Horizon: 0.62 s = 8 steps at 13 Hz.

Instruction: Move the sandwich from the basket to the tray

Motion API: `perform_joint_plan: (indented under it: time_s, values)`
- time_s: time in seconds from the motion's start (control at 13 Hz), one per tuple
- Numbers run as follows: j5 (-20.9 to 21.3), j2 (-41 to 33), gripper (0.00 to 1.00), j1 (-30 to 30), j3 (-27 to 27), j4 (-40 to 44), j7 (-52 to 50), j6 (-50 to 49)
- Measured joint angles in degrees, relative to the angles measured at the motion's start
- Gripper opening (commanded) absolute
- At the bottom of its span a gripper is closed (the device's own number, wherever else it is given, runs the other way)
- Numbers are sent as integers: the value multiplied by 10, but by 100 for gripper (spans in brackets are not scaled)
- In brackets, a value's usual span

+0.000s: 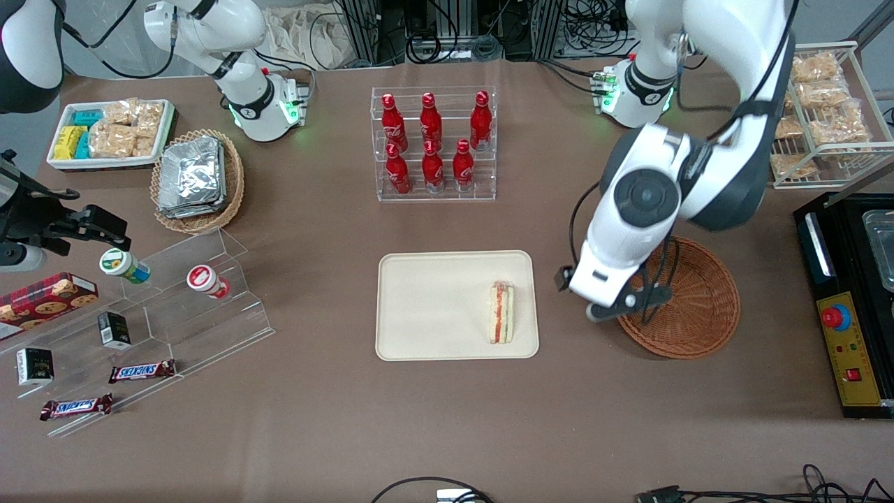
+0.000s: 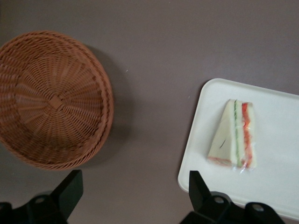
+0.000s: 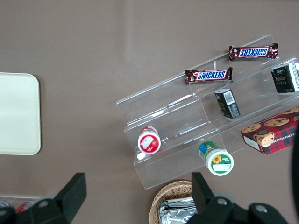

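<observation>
The sandwich lies on the cream tray, close to the tray's edge nearest the basket. In the left wrist view the sandwich shows its green and orange-red layers, wrapped in clear film, on the tray. The reddish-brown wicker basket holds nothing, and its woven floor is bare. My left gripper hangs above the brown table between tray and basket. The gripper is open, with nothing between its fingers.
A clear rack of red bottles stands farther from the front camera than the tray. A black control box sits at the working arm's end beside the basket, with a wire snack rack. An acrylic snack stand lies toward the parked arm's end.
</observation>
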Motion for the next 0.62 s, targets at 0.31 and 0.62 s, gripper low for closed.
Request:
perform_joint_plan:
  time_s: [0.31,0.62]
  values:
    - [0,-133,100,34,6,-137,79,0]
    - [-27,-145,100,112,13,-101,214,-46]
